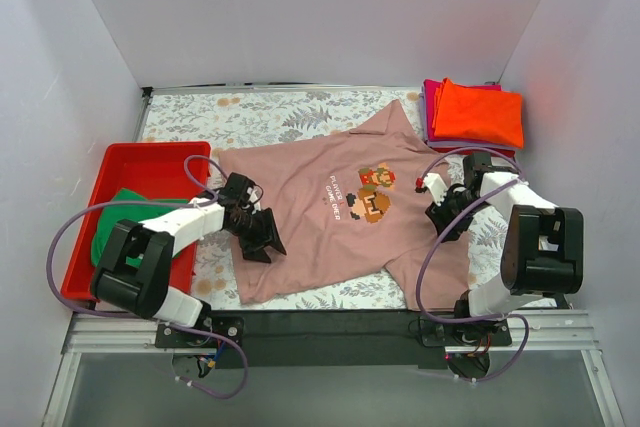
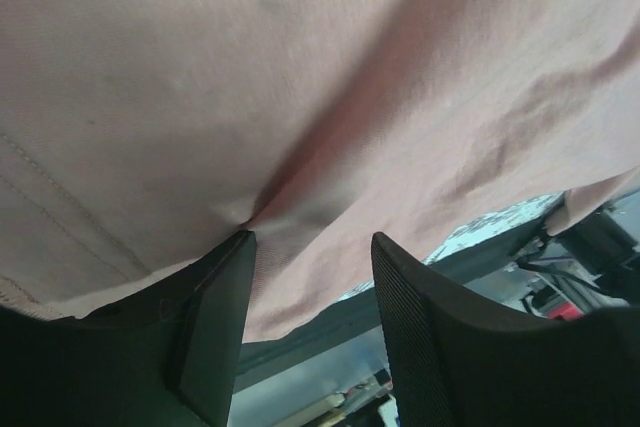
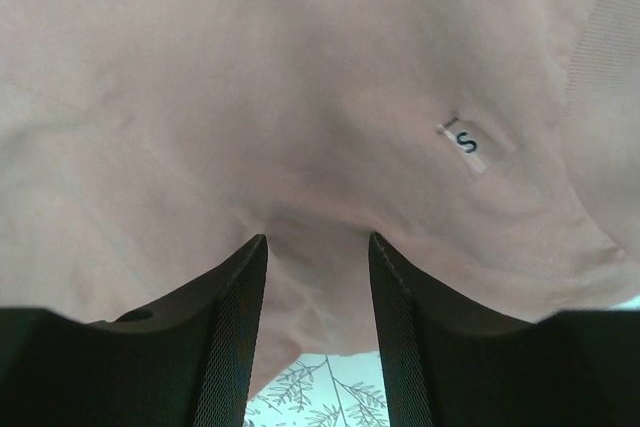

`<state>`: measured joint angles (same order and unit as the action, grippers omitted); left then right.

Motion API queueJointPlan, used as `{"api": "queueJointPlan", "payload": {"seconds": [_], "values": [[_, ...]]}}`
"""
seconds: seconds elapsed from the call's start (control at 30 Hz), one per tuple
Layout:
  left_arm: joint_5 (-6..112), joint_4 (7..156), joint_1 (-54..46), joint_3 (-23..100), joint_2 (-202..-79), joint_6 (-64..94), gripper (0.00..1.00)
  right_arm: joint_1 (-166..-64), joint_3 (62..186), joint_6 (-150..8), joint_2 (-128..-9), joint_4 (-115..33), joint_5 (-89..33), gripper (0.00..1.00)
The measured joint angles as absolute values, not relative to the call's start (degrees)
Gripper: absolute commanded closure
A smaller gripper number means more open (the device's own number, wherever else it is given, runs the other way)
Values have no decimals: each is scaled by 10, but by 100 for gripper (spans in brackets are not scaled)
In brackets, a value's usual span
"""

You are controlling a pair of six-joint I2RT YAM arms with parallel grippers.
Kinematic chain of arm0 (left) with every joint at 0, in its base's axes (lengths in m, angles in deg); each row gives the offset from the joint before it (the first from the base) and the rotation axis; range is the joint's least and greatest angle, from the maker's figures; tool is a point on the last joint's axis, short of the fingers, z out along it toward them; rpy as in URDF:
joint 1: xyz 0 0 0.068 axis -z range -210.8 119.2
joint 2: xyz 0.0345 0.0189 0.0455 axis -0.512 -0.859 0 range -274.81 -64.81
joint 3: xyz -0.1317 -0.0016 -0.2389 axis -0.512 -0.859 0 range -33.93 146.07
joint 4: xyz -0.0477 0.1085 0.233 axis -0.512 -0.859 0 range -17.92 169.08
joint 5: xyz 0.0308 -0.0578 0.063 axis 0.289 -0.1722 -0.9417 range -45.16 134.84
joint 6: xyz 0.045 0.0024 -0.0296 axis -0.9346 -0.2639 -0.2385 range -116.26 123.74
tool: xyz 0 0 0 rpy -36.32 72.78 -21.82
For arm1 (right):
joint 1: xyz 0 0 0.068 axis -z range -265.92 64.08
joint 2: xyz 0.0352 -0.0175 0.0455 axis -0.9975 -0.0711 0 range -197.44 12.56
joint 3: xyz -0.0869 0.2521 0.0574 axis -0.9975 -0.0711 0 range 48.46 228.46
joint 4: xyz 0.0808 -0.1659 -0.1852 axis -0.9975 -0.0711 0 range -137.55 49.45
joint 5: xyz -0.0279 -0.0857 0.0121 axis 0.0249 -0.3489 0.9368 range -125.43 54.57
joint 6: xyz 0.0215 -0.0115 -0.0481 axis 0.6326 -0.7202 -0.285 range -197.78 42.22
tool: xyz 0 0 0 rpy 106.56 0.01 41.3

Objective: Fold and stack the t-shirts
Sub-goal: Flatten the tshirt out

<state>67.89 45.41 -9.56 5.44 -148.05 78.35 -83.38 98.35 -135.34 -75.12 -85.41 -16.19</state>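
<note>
– Left gripper (image 1: 262, 245) first: how does it stand?
– Spread, tips down on the pink t-shirt (image 1: 320, 217) near its hem. In the left wrist view the gripper (image 2: 312, 247) shows a clear gap between its fingers (image 2: 215, 317). The pink cloth (image 2: 300, 67) lies against the tips, and one crease runs down to the left-hand tip.
– And the right gripper (image 1: 440, 219)?
– Spread as well, set on the neck end of the same shirt. In its own wrist view the gripper (image 3: 318, 239) has both fingers (image 3: 235, 327) apart, with the cloth (image 3: 300, 97) bulging a little toward the gap. A small size tag (image 3: 465, 142) marked S lies just right of them.
– Where does that shirt lie?
– Laid out, print side up, across the middle of the leaf-patterned table (image 1: 260, 117). Its hem is toward the left arm and its neck toward the right. One sleeve points to the near edge, the other to the far edge. The pixel-character print (image 1: 372, 192) and the white text (image 1: 336, 197) sit on the chest, between the two grippers.
– The other shirts?
– A green t-shirt (image 1: 118, 212) lies bunched in the red tray (image 1: 110, 162) at the table's left side, partly hidden by the left arm. The pink hem's far corner lies just beside that tray. At the far right corner a folded orange t-shirt (image 1: 482, 112) rests on a folded magenta t-shirt (image 1: 430, 107), near the pink shirt's far sleeve.
</note>
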Motion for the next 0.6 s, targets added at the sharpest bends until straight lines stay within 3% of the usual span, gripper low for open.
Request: {"api": "queueJointPlan", "payload": {"seconds": [0.4, 0.6], "values": [[673, 456, -220, 123, -1524, 741, 45, -834, 1015, -1301, -790, -785, -210, 47], [670, 428, -220, 151, -1453, 724, 40, -826, 1020, -1305, -785, -781, -205, 46]]}}
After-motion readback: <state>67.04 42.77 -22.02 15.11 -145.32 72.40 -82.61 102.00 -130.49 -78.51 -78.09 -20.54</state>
